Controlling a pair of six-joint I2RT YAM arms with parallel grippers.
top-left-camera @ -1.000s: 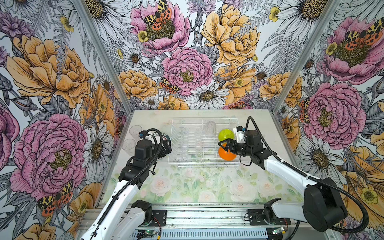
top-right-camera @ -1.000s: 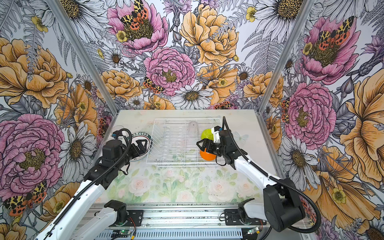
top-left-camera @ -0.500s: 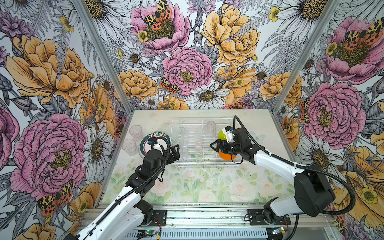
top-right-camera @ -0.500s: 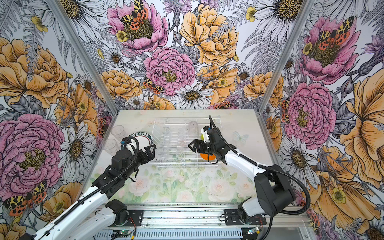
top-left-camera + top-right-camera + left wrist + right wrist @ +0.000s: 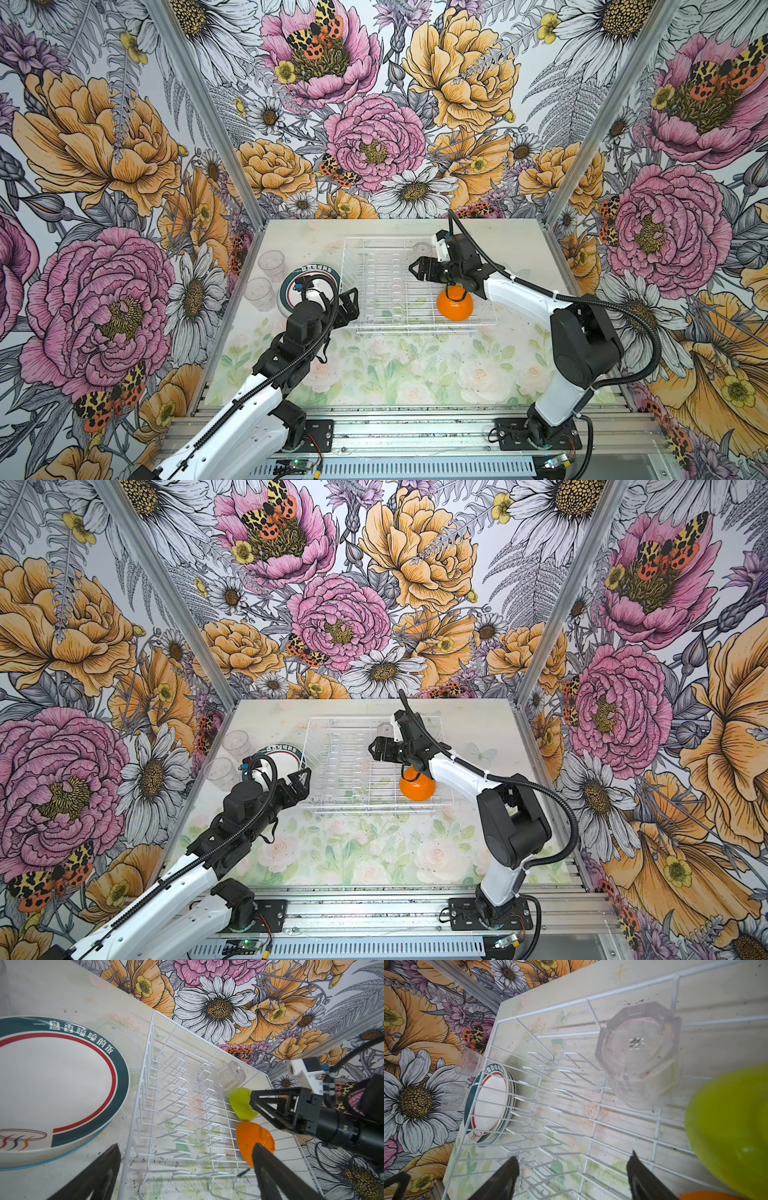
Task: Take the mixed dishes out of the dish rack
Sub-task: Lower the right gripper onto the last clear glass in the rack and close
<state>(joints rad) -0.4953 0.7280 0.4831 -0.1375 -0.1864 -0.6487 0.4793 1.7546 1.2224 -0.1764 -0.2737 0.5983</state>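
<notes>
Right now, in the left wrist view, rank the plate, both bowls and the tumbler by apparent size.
1. Plate
2. Orange bowl and green bowl: about alike, both partly hidden, so unranked
3. Tumbler

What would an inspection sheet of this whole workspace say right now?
Surface: floral-print table, dark specks around the rack.
Job's things: dish rack holds orange bowl, lime-green bowl, one clear tumbler; stacked plates and two tumblers stand outside, on the left arm's side.
Clutter: nothing seen.
Grippers: left gripper open, empty, beside rack; right gripper open, empty, over rack.
Cables: black conduit along each arm.
Surroundings: flowered walls, metal rail in front.
</notes>
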